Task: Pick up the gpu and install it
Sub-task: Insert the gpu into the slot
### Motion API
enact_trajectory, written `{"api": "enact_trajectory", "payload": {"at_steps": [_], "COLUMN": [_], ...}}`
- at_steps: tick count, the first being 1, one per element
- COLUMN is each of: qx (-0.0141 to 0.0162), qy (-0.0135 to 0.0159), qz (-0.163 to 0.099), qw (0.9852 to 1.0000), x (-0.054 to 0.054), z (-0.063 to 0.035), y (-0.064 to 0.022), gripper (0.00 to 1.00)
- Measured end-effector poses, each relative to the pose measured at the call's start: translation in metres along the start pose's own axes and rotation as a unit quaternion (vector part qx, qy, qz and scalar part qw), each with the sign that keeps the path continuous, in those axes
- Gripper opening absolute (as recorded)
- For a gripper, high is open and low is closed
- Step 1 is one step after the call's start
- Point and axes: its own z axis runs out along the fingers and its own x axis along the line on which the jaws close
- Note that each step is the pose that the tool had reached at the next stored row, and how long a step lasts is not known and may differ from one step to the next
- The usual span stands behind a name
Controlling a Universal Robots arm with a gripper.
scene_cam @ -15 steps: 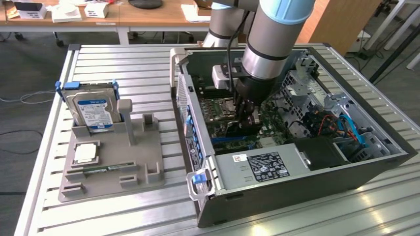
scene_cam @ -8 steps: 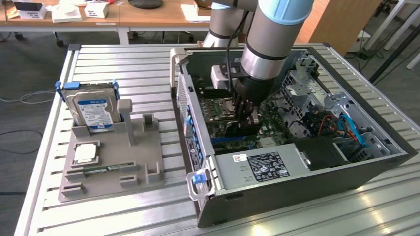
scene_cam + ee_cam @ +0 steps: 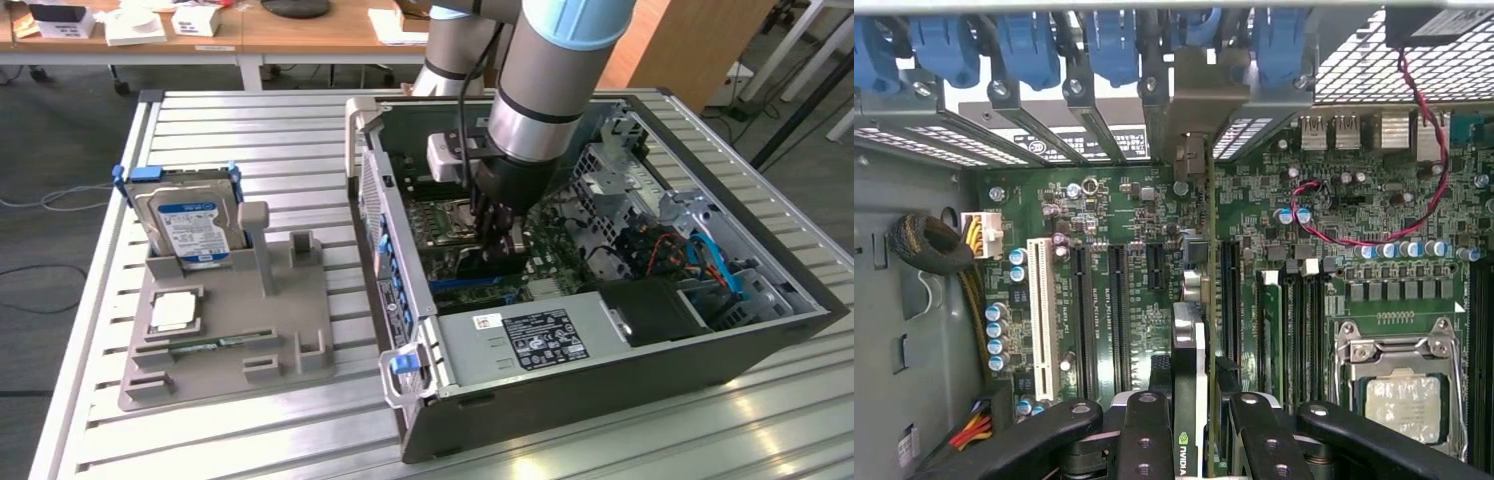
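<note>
My gripper (image 3: 497,235) reaches down into the open computer case (image 3: 400,250), shut on the gpu (image 3: 483,266). In the wrist view the gpu (image 3: 1192,350) stands edge-on between my black fingers (image 3: 1144,430), a thin dark card with a green logo near the grip. Its metal bracket end (image 3: 1199,110) sits at the case's rear slot openings. The card is lined up along the motherboard's expansion slots (image 3: 1116,310), down at board level. How deep it sits in a slot I cannot tell.
Blue slot latches (image 3: 1114,45) line the rear wall. The CPU socket (image 3: 1402,395) lies beside the card, a cable bundle (image 3: 929,245) on the other side. Outside the case, a grey fixture (image 3: 227,340) holds a hard drive (image 3: 194,225). The power supply (image 3: 534,340) fills the case's near end.
</note>
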Motion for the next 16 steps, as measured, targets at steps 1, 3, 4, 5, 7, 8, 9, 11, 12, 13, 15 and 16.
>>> {"api": "enact_trajectory", "payload": {"at_steps": [1,3,4,5,7,8,9,11,12,13,15,16], "qx": [0.0000,0.0000,0.0000,0.0000,0.0000,0.0000,0.0000,0.0000,0.0000,0.0000,0.0000,0.0000], "qy": [0.0000,-0.0001,-0.0001,-0.0001,-0.0001,-0.0001,-0.0001,-0.0001,-0.0001,-0.0001,-0.0001,-0.0001], "qz": [0.000,0.000,0.000,0.000,-0.001,-0.001,-0.001,-0.001,-0.001,-0.001,-0.001,-0.002], "qw": [1.0000,1.0000,1.0000,1.0000,1.0000,1.0000,1.0000,1.0000,1.0000,1.0000,1.0000,1.0000], "x": [-0.0001,-0.0003,-0.0003,-0.0003,-0.0003,-0.0003,-0.0003,-0.0003,-0.0003,-0.0003,-0.0003,-0.0003], "z": [0.0000,0.0001,0.0001,0.0001,0.0001,0.0001,0.0001,0.0001,0.0001,0.0001,0.0001,0.0001], "y": [0.0000,-0.0001,-0.0001,-0.0001,-0.0001,-0.0001,0.0000,-0.0001,-0.0001,-0.0001,-0.0001,-0.0001], "gripper": [0.27,0.27,0.27,0.27,0.27,0.27,0.27,0.27,0.27,0.27,0.27,0.27]}}
